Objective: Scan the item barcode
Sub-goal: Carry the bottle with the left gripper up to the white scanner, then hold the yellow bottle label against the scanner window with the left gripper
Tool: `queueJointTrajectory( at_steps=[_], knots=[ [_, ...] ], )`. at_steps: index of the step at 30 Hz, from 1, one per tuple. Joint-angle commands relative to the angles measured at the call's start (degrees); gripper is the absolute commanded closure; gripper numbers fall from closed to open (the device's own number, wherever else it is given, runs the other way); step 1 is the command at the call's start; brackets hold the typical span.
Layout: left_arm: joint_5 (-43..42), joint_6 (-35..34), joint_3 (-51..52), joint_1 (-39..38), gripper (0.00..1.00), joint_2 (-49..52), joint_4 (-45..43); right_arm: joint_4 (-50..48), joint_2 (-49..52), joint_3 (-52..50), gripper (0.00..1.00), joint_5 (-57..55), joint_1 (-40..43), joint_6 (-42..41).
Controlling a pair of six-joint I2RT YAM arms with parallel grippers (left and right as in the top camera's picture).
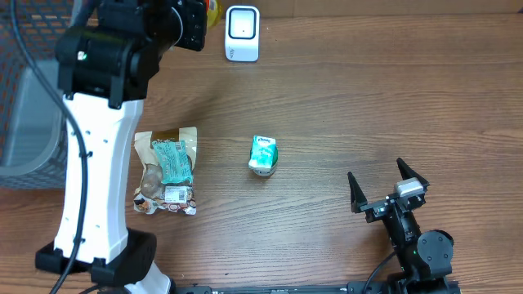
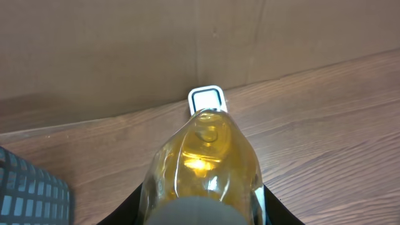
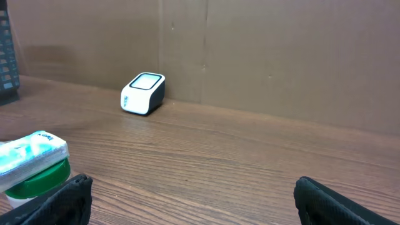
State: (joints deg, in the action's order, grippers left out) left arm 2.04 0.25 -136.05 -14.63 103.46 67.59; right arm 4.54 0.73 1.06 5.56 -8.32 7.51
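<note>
My left gripper (image 2: 204,215) is shut on a clear bottle of yellow liquid (image 2: 203,159), its dark fingers (image 2: 132,207) pressing both sides. The bottle points at the white barcode scanner (image 2: 206,100), which stands against the back wall just beyond the bottle's far end. From overhead, only a yellow bit of the bottle (image 1: 214,10) shows beside the left gripper (image 1: 203,18), just left of the scanner (image 1: 242,33). No barcode is visible on the bottle. My right gripper (image 1: 382,186) rests open and empty at the front right.
A snack bag (image 1: 167,171) lies at the left arm's base. A small green-and-white package lies on a green-capped jar mid-table, also in the right wrist view (image 3: 34,164). A grey basket (image 1: 24,98) stands at the far left.
</note>
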Motion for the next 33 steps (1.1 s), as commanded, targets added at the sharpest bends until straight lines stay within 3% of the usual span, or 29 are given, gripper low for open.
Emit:
queueJointTrajectory(
  at_steps=[1,7,22,26,33],
  knots=[
    [3.74,1.53,-0.94,-0.39,0.96,2.21,-1.51,-0.15,-0.57,-0.61,0.0,-0.37,0.15,-0.13],
    [4.55,2.73,-0.94,-0.39,0.96,4.9,-3.61,-0.15,-0.57,-0.61,0.0,-0.37,0.15,-0.13],
    [4.35,16.92,-0.94,-0.39,0.96,14.45,-10.75,-0.15,-0.57,-0.61,0.0,-0.37,0.15,-0.13],
    [4.35,23.91,-0.94,-0.66,0.96,17.7,-13.81,-0.15,-0.57,-0.61,0.0,-0.37,0.15,-0.13],
    [14.43,28.04,-0.94,-0.96,0.96,23.98,-21.97,-0.15,-0.57,-0.61,0.0,-0.37,0.15,-0.15]
  ],
)
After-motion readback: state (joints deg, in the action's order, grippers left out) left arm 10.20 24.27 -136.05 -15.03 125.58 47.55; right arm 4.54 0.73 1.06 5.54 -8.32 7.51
